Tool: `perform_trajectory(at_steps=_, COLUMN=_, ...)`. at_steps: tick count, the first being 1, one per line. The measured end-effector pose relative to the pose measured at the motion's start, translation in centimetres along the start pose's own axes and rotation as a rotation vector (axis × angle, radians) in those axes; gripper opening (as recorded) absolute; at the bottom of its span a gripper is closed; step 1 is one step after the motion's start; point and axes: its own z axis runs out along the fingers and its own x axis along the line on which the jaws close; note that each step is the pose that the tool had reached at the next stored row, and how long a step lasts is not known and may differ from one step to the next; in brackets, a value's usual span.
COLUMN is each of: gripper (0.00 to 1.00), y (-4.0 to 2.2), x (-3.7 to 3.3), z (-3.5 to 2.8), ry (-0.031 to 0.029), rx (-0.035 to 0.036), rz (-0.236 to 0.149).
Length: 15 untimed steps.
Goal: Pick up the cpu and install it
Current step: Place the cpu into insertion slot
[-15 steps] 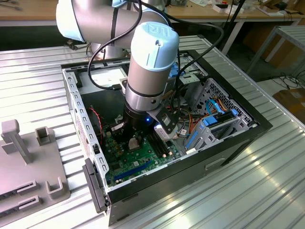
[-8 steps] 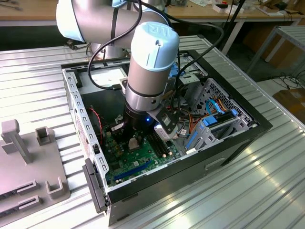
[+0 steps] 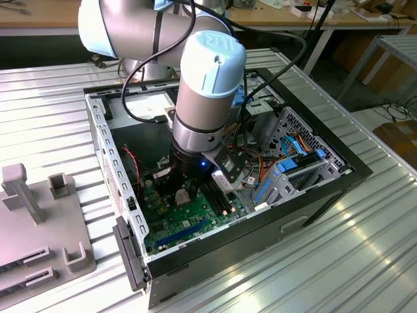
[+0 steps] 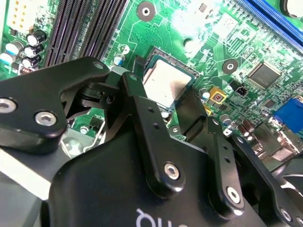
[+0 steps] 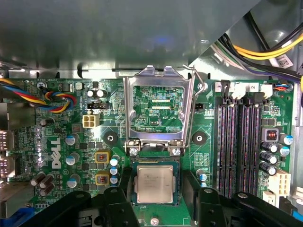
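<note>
The cpu (image 5: 154,184) is down flat in its socket, pale metal face up, and the hinged frame (image 5: 156,113) just beside it is flipped open. The gripper (image 5: 156,177) is part closed, one dark finger (image 5: 124,184) either side of the cpu, most likely gripping it. In the exterior view, centre frame, the arm (image 3: 202,98) reaches down into the computer case (image 3: 326,195), over the green board (image 3: 189,225).
</note>
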Motion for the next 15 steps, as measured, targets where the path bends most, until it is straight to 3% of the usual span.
perform_trajectory(at_steps=12, gripper=0.54, y=0.00, x=-0.14, z=0.00, ry=-0.0002, rx=0.0002, rz=0.000)
perform_trajectory(at_steps=15, gripper=0.54, y=0.01, x=-0.17, z=-0.30, ry=-0.0010, rx=-0.0008, rz=0.000)
